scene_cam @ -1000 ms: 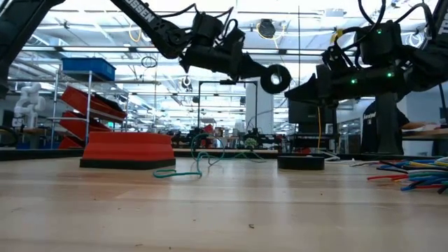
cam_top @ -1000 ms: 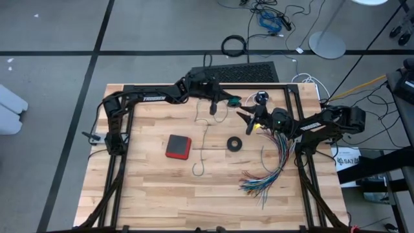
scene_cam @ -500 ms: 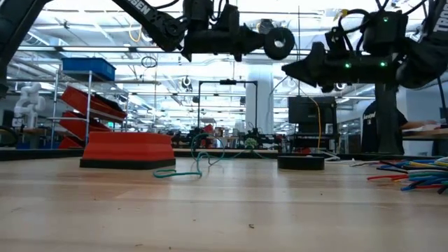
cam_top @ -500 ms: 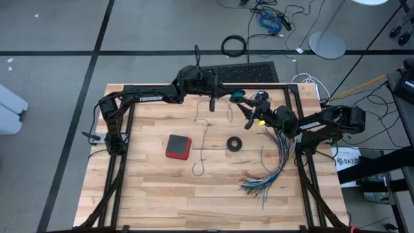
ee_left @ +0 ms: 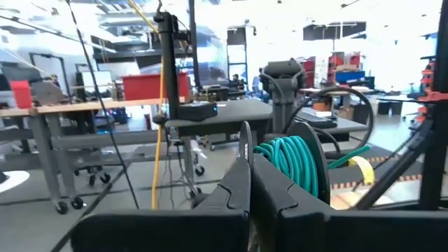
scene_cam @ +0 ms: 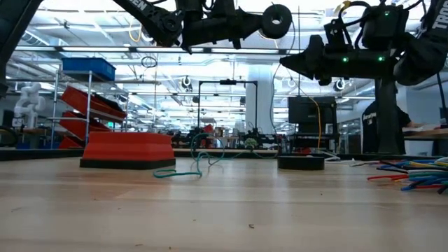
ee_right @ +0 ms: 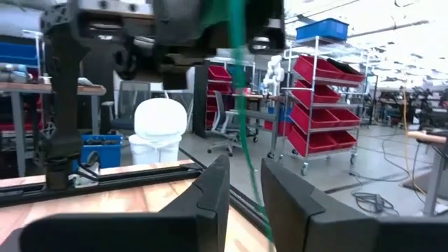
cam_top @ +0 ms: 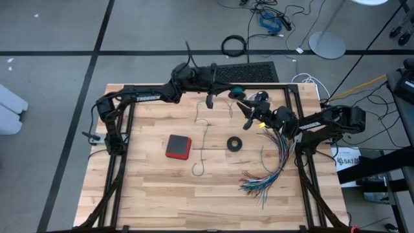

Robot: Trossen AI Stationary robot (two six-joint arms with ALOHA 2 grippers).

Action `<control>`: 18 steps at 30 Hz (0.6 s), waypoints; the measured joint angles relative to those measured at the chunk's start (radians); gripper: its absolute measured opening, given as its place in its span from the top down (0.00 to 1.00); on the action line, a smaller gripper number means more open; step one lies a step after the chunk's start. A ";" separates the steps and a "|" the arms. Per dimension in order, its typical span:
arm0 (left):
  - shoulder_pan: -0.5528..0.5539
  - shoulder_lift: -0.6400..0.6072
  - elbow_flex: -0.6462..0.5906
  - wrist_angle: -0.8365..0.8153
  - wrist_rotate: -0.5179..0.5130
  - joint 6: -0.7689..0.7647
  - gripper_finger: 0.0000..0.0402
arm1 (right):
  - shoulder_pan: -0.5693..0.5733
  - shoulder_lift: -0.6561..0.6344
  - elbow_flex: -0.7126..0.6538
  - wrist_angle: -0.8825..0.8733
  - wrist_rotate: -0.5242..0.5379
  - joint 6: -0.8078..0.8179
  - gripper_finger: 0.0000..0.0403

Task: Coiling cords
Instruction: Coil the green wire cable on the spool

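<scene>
My left gripper is high over the table's far middle and shut on a small black spool. The teal cord is wound on the spool. From the spool the cord drops down, and its loose end lies in bends on the table. My right gripper hovers just right of the spool, a little lower. Its fingers are apart. The hanging teal strand passes between them, and I cannot tell whether it touches them. My left gripper pinches the rim of the spool's near flange between its two fingers. The fingers lie about level and point toward the table's right. The spool stands on edge beyond the fingertips, well clear of the table, with the wound teal cord beside the pinched flange.
A red block and a small black tape ring lie mid-table. A fan of multicoloured wires spreads at the right. A black grille sits at the far edge. The nearest strip of the wooden top is bare.
My left gripper has risen with the spool and tipped up from a downward slant to about level. The teal strand below the spool has been drawn up with it. My right gripper has also risen a little and tipped up toward level, staying beside the spool.
</scene>
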 joint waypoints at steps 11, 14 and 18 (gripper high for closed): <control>0.001 -0.008 0.000 0.001 -0.001 -0.002 1.00 | 0.008 -0.002 -0.001 0.027 0.018 -0.011 0.79; -0.002 -0.008 0.000 0.002 -0.002 -0.004 1.00 | 0.008 -0.002 -0.001 0.051 0.007 -0.012 0.79; -0.007 -0.008 0.000 0.010 -0.002 -0.010 1.00 | 0.008 -0.002 -0.001 0.052 -0.007 -0.013 0.79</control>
